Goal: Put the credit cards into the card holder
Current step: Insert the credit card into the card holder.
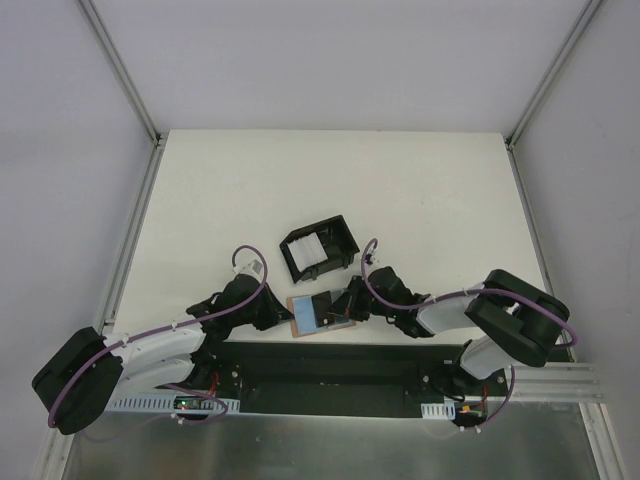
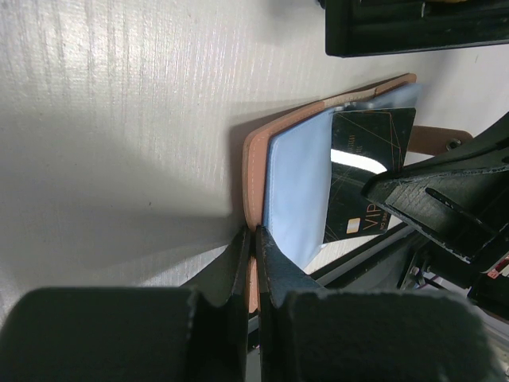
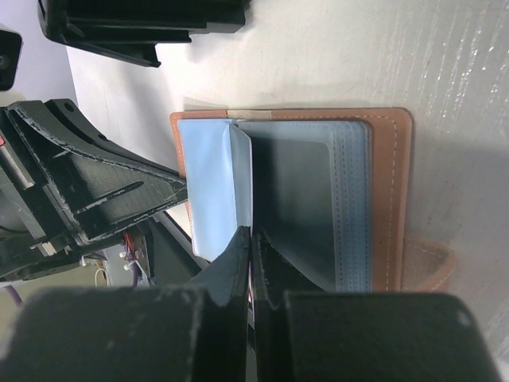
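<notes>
Centrally, tan-brown leather-like folding card holder [image 1: 318, 316], lying open and flat at the near edge of the white surface [image 1: 220, 200], between the two arms. Lined inside in pale blue, with stitched pockets on one half.

Dark grey credit card [image 2: 367, 171], thin and rectangular, with fine gold lines and the lettering VIP. On edge over the open interior at the right end effector, beside a pale blue flat leaf [image 3: 208, 183]; whether tucked into a pocket, cannot tell.

Left end effector [image 2: 253, 248]: closed tight, pinching the holder's tan rim.

Right end effector [image 3: 251, 243]: closed tight, tips at the junction of leaf and dark card; object gripped, if any, not discernible.

Beyond the holder and apart from it, black box frame with white pieces [image 1: 318, 250].
</notes>
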